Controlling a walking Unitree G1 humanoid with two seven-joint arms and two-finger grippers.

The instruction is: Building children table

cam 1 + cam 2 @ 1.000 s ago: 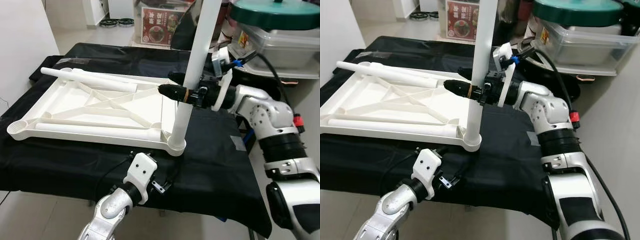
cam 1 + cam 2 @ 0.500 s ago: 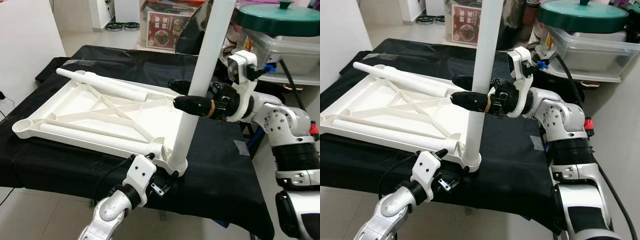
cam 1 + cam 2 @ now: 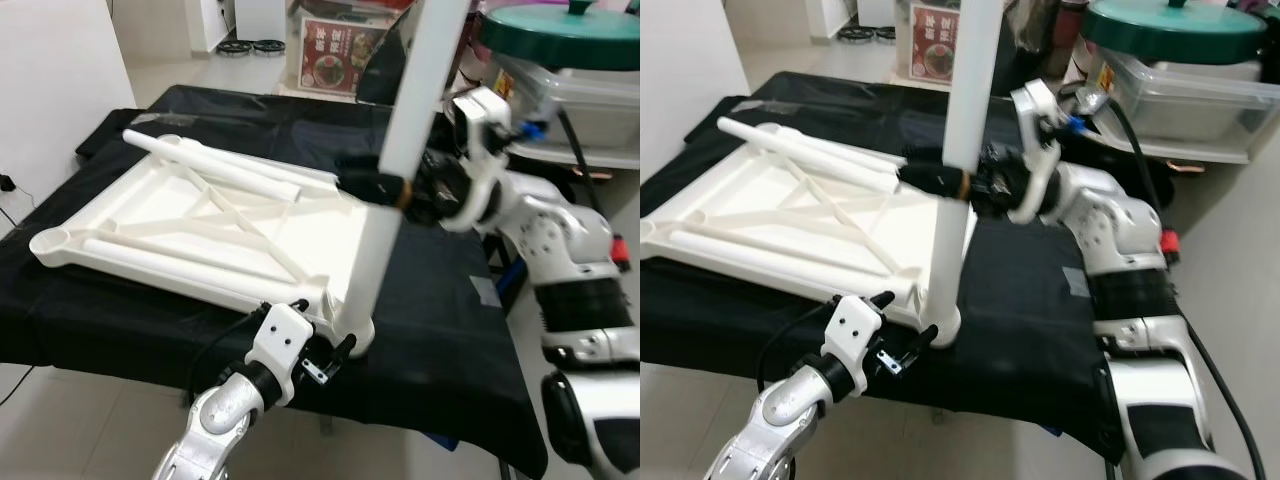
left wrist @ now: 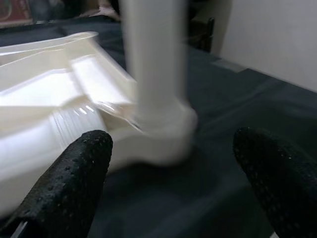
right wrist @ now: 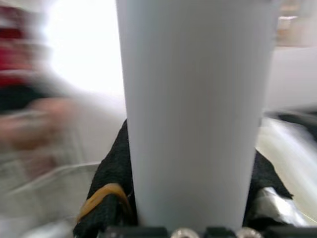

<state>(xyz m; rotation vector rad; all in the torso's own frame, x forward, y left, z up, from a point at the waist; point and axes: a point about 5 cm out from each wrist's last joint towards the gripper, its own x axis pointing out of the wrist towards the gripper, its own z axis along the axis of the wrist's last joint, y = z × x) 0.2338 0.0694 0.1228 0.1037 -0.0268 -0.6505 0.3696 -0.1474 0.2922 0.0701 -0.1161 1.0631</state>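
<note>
Standing upright at the near right corner of the upturned white tabletop (image 3: 200,225), a white table leg (image 3: 400,150) is seated in the corner socket (image 3: 355,335); the tabletop lies on a black cloth (image 3: 440,330) that covers the work surface. Left eye view: the right gripper (image 3: 375,186) clamps the leg partway up, one black finger on either side, and the leg's upper end is cut off by the frame. Three more white legs lie on the tabletop, two along the far edge (image 3: 215,165) and one along the near edge (image 3: 170,268). The left gripper (image 3: 335,350) sits low at the cloth's front edge, just beside the socket. Behind the cloth stand a red printed box (image 3: 335,55) and a clear plastic bin (image 3: 580,100) with a green lid (image 3: 560,25) on top; dark rings (image 3: 250,45) lie on the far floor. Right eye view: same layout, slightly blurred; the right arm's silver links (image 3: 1130,250) cross in front of the cloth's right side. Left wrist view: two black fingertips (image 4: 69,183) spread wide apart, gripping nothing, with the socket and the base of the leg (image 4: 158,89) ahead of them; the leg and socket are motion-blurred. Right wrist view: the leg (image 5: 190,114) blocks nearly everything, the black fingers (image 5: 111,173) pressed against both of its sides; the background is smeared and unreadable.
</note>
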